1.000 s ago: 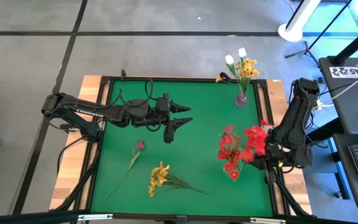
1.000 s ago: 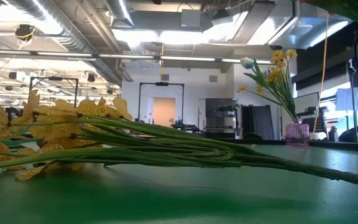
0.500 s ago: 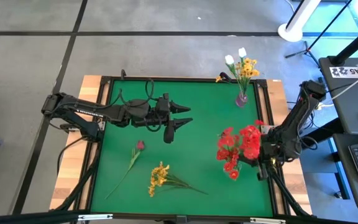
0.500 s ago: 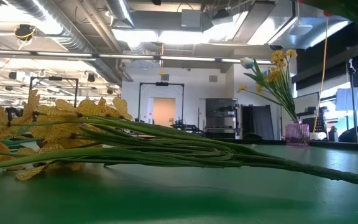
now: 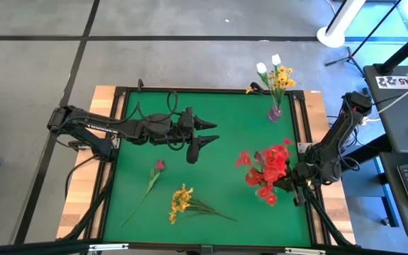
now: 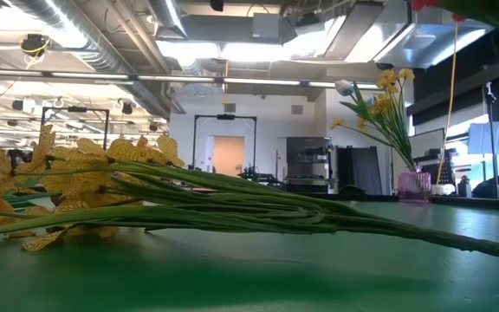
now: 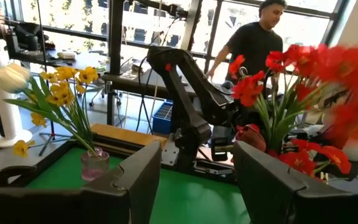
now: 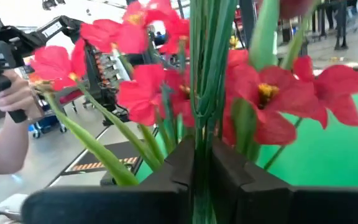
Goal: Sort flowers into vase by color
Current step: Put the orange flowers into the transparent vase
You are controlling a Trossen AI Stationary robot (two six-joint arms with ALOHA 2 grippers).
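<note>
The right gripper [image 8: 194,168] had its jaws pressed onto the green stems of the red flowers [image 5: 266,170], the stems pinched upright between the two dark fingers [image 8: 229,177]. It hung near the right edge of the bench [image 5: 225,127], with the red blooms spread out toward the middle of the green surface (blurred in the high view).

The left gripper [image 5: 207,132] hovered over the middle of the bench with its jaws apart and nothing between them.

Near the front edge lay the yellow flowers [image 5: 182,202], and just beside them, toward the left edge, a single dark pink bud [image 5: 159,166] on its long stem. At the far right corner stood a small pink vase [image 5: 275,112] holding white tulips [image 5: 262,68] and yellow sprays [image 5: 282,77].

A person [image 7: 255,38] stood beyond the bench.
</note>
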